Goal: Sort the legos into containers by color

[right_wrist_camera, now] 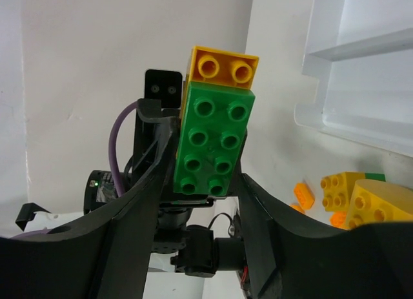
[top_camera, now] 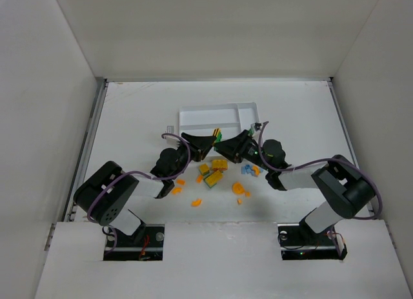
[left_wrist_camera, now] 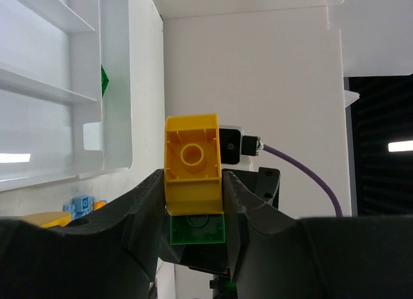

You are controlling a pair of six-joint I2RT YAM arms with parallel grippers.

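Your table (top_camera: 129, 118) carried the white tray (top_camera: 193, 110) toward 12 o'clock in the top view. At the tray's 6 o'clock edge your two grippers met tip to tip. Your left gripper (left_wrist_camera: 192, 183) was clamped on a yellow brick (left_wrist_camera: 191, 150). Your right gripper (right_wrist_camera: 206, 173) was still part open around a green brick (right_wrist_camera: 213, 137) pressed against it. The loose legos (top_camera: 216, 173) lay at 6 o'clock of them, with orange bits (top_camera: 195, 201) and light-blue pieces (top_camera: 246, 170).
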